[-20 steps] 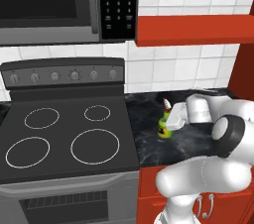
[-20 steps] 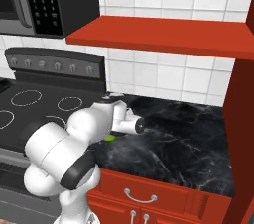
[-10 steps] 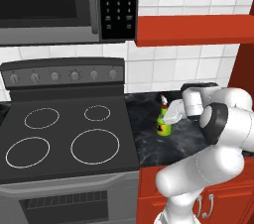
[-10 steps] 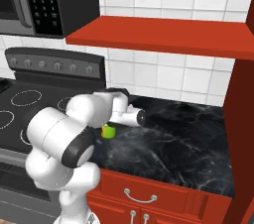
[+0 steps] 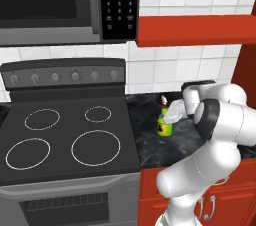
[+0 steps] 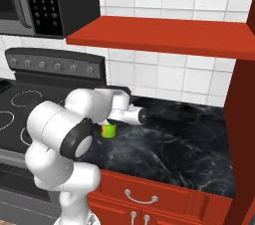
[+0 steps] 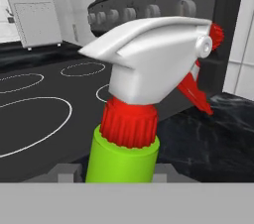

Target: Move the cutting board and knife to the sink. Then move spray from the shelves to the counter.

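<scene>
**K:** Kitchen wall is white tile, microwave (image 5: pixel 60 5) up top, red shelf (image 6: pixel 164 35) beside it. Stove (image 5: pixel 65 140) sits below the microwave. Black marble tabletop (image 6: pixel 184 144) runs from the stove's edge, under the shelf.

**M:** Where's the spray?

**K:** Spray (image 5: pixel 164 122) stands upright on the tabletop, just beside the stove, well below the shelf. Green body, red collar, white trigger head; the hand view has it (image 7: pixel 144 94) up close with the stove behind it.

**M:** Gripper?

**K:** Gripper (image 5: pixel 172 115) is at the bottle, jaws part-spread either side of the neck. Looks like it's pinching the spray, though the contact itself is hidden by the hand.

**M:** Progress?

**K:** Bottle hasn't been moved yet and its base looks down on the tabletop, so I'd call the spray step barely begun. What's left: move it, let go and back off. Board, knife and sink aren't in frame, so can't confirm that half.
</scene>
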You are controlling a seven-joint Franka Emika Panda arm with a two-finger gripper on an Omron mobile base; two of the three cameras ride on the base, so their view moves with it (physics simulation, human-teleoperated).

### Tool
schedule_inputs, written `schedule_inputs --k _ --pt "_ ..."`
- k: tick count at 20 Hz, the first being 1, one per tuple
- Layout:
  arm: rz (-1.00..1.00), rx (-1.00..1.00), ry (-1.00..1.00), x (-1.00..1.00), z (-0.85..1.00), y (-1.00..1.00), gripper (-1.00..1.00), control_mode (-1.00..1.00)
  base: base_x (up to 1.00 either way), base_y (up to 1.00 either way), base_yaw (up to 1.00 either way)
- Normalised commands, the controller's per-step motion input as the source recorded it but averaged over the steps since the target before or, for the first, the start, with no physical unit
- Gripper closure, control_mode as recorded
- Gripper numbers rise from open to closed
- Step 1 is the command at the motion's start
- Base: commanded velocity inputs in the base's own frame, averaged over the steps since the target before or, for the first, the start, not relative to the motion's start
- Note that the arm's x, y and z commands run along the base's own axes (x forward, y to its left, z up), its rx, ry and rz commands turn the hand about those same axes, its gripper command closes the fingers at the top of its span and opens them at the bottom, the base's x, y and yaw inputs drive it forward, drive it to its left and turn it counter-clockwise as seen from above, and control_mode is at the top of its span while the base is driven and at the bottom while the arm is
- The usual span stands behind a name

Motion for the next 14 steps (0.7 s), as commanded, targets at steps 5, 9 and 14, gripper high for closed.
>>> schedule_inputs --k 5,9,14 --pt "0.0 0.0 -0.05 -0.13 -0.38 0.0 1.0 -1.0 0.0 0.0 0.0" --pt "0.0 0.0 -0.1 -0.24 -0.41 0.0 1.0 -1.0 0.0 0.0 0.0" --pt "0.0 0.0 -0.14 -0.21 -0.38 0.0 1.0 -1.0 0.0 0.0 0.0"
